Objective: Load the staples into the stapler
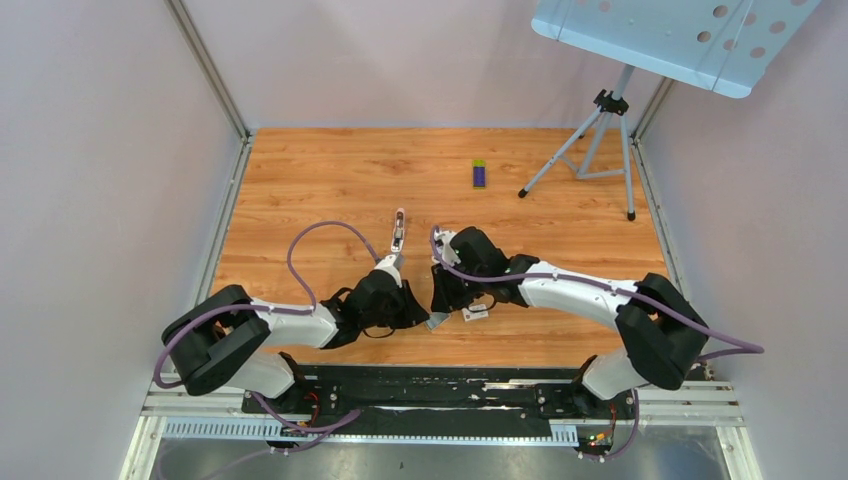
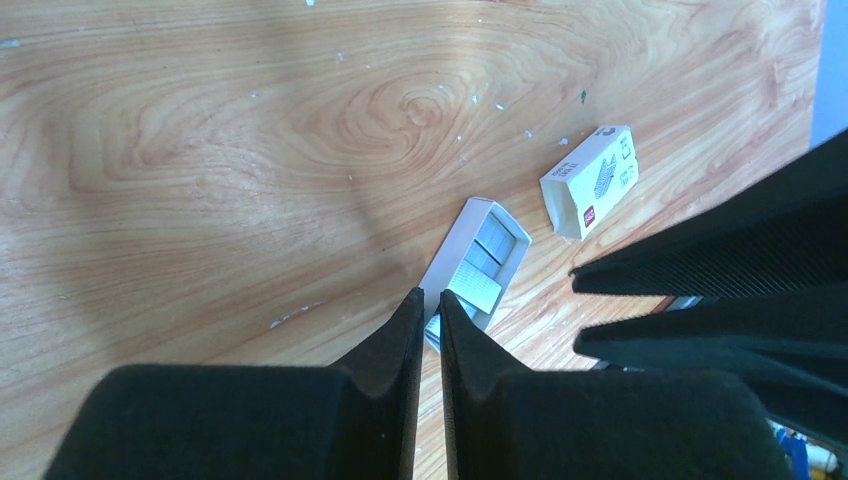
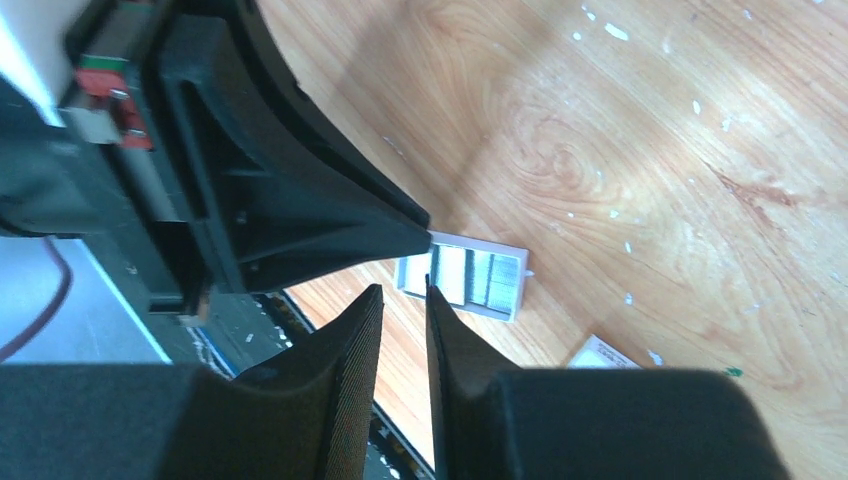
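Staples [image 2: 490,262] lie as grey ridged strips in an open white tray [image 2: 450,250] on the wooden table [image 1: 330,180], toward its near edge and between the two wrists. A white sleeve [image 2: 592,180] lies just to the right of the tray. The stapler [image 1: 399,228], small and red-and-silver as far as the overhead view shows, lies farther out on the table, apart from the tray.

The left gripper [image 2: 431,293] has its fingers almost together, with only a thin slit and nothing showing between them, and its tips are over one end of the tray. The right gripper [image 3: 404,288] stands narrowly apart and empty, its tips just beside the tray.

The step in hand looks like getting a strip out of the tray, and nothing is loaded yet. The next move probably calls for one gripper to steady the tray. The other would then spread just enough to take a single strip by its long sides, lightly, since such strips snap easily.
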Controlling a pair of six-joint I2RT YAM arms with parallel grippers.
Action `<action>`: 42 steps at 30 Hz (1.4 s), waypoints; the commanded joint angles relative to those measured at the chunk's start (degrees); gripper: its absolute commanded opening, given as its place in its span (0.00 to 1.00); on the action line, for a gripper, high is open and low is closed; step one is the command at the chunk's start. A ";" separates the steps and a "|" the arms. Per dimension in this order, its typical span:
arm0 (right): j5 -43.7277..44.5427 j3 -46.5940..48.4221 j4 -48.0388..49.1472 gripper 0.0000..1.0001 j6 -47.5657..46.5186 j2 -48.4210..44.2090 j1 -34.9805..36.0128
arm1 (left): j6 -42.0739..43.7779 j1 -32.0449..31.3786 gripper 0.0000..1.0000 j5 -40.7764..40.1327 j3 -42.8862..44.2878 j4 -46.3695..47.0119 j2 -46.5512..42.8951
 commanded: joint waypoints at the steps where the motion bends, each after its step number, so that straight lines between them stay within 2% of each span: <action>1: 4.51 0.96 -4.97 0.27 -3.42 2.09 0.55 | 1.45 -0.59 0.12 -1.29 0.91 -4.50 -1.04; 7: 9.48 2.86 -6.52 0.28 -6.79 4.30 2.58 | 1.30 -0.56 0.12 -1.67 0.62 -5.15 -2.40; 12: 9.53 3.27 -5.85 0.27 -7.17 5.00 3.44 | 1.12 -0.59 0.12 -1.78 0.45 -5.45 -3.49; 16: 10.27 3.55 -5.60 0.28 -7.60 5.08 4.47 | 1.04 -0.58 0.20 -3.34 0.35 -6.95 -5.51; 23: 13.48 3.91 -5.86 0.28 -8.37 5.45 6.19 | 1.60 -0.59 0.35 -11.05 -0.39 -15.35 -17.03; 27: 13.87 4.49 -5.97 0.28 -8.49 6.74 6.95 | 2.38 -0.50 0.40 -15.92 -0.85 -21.67 -23.99; 34: 15.59 5.79 -6.43 0.28 -8.61 8.09 8.38 | 1.20 -0.17 0.43 -19.76 -3.37 -26.75 -32.44; 42: 18.31 6.26 -7.64 0.28 -9.00 9.05 9.65 | 0.50 -0.05 0.44 -21.18 -4.96 -28.60 -36.61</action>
